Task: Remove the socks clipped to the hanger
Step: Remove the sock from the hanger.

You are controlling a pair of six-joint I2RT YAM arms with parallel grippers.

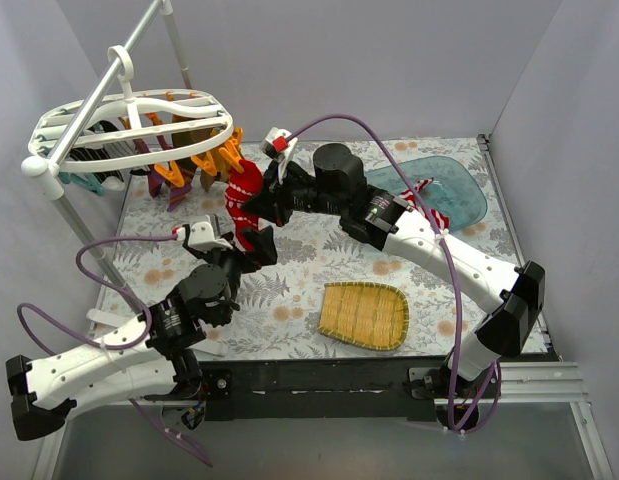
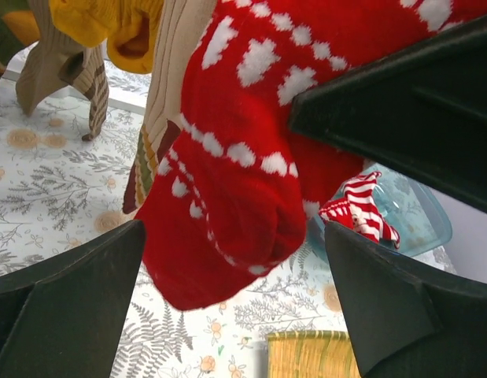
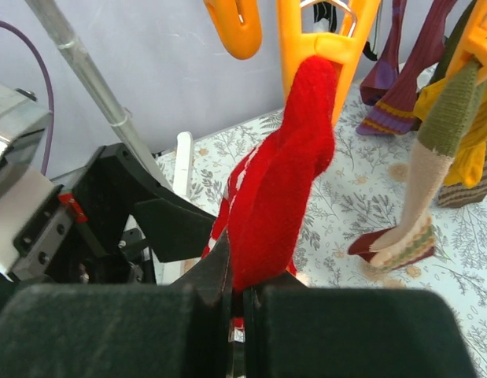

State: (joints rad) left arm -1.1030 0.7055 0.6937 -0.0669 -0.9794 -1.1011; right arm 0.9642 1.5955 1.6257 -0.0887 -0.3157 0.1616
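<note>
R pincer nips red sock — L pincer wide.

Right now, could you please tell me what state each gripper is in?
Left gripper: open, with the red sock between its fingers.
Right gripper: closed on the red sock.

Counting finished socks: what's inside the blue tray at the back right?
One red-and-white striped sock lies in the blue tray. The right arm covers its near edge, so anything there is hidden.
</note>
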